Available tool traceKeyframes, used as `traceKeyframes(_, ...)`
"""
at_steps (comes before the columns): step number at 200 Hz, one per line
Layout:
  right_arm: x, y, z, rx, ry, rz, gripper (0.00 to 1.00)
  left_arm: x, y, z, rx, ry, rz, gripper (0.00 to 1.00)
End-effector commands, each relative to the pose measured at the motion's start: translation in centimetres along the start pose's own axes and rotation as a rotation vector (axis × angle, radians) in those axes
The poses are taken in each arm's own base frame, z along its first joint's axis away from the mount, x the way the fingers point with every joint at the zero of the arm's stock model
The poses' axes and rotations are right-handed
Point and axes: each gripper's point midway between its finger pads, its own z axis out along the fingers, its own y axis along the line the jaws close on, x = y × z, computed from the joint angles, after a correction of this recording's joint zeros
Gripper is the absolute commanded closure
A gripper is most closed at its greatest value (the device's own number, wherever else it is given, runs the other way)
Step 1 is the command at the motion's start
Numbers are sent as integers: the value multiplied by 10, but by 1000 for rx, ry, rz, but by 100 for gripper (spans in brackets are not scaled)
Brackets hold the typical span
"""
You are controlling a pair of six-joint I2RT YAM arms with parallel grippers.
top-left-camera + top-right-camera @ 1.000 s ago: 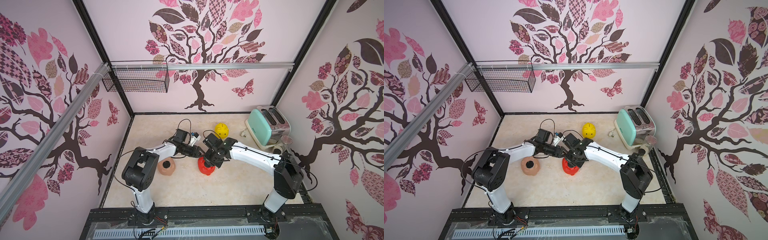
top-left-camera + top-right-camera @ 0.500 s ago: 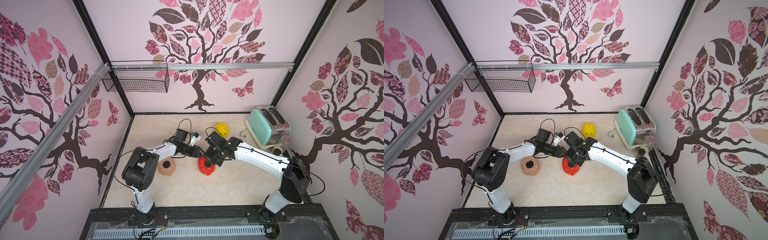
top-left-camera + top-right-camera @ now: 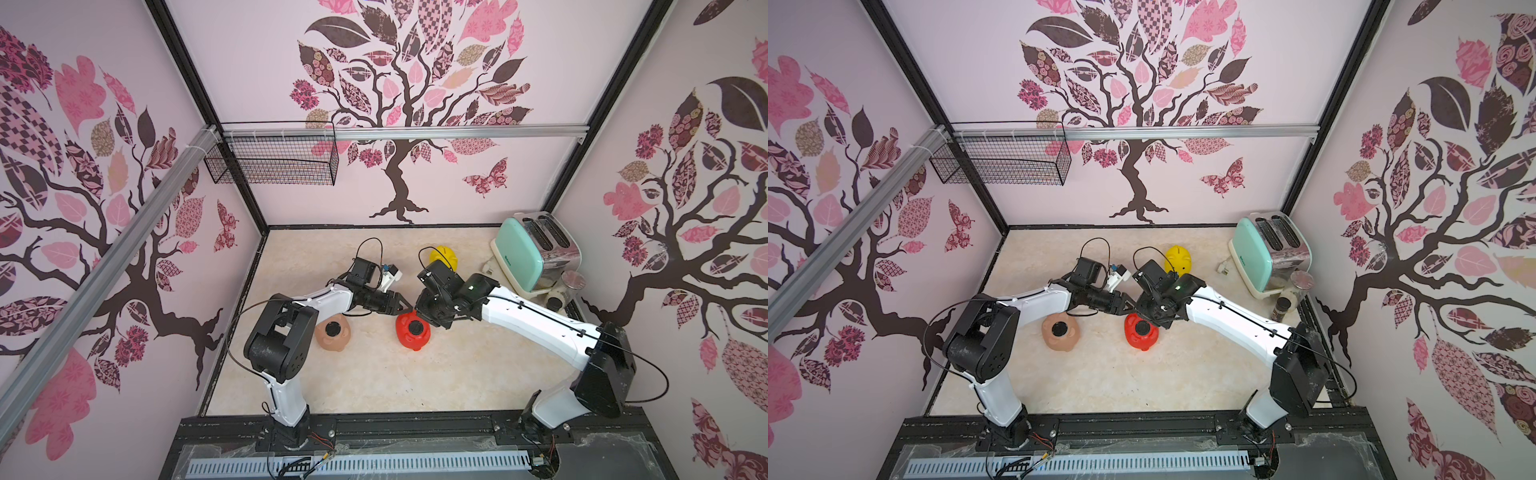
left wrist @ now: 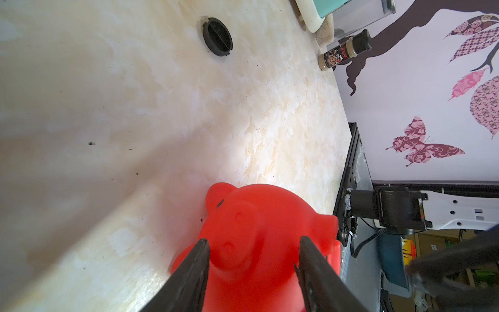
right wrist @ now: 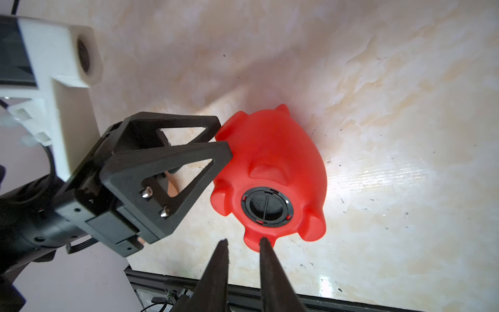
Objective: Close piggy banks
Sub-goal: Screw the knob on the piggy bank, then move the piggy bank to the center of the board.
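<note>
Pins red piggy bank [image 5: 270,156] belly-up on table [image 3: 374,386], approx. mid-table btwn both arms, w/ left gripper [image 4: 252,240] clamped on its head, fingers either side of snout. Shows black plug [image 5: 266,206] sitting in belly hole; looks seated, can't tell if locked. Hangs right gripper [image 5: 243,240] just beside rear feet, fingers slightly apart, nothing btwn them. Has peach piggy bank [image 3: 338,343] belly-up nearer left arm's base, dark plug in hole, and yellow piggy bank [image 3: 445,255] at back near toaster [image 3: 519,257], belly not visible. Spots loose plug [image 4: 217,36] flat on table, well apart from red one, prob. meant for yellow. Risks from here, by judgement: may cock or pop plug if only half-turned when head clamp lets go; may roll glossy round body once released, since resting on its back; may snag right fingertips on feet during lift-off, dragging pig; may clash grippers, given tight spacing over pig. Prob. needs yellow flipped belly-up first, else no access to hole.
</note>
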Motion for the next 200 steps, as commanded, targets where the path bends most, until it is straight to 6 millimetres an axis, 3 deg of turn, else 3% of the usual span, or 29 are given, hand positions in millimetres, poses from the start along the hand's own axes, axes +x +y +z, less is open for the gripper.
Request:
traceKeyframes(1, -11, -6, -15, 11, -65, -60, 73, -4, -2, -2, -32, -8, 13, 44)
traceKeyframes(52, -10, -4, -22, -12, -66, -122, 67, -24, -13, -17, -49, -68, 45, 41)
traceKeyframes(104, -14, -12, -31, -23, -99, -183, 56, -39, -42, -57, -88, -177, 99, 40)
traceKeyframes(159, -41, -19, -59, -73, -242, -324, 36, -45, -89, -115, -171, -379, 139, 37)
traceKeyframes(200, -62, -33, -82, -11, -369, -479, 8, -31, -99, -166, -319, -483, 68, 33)
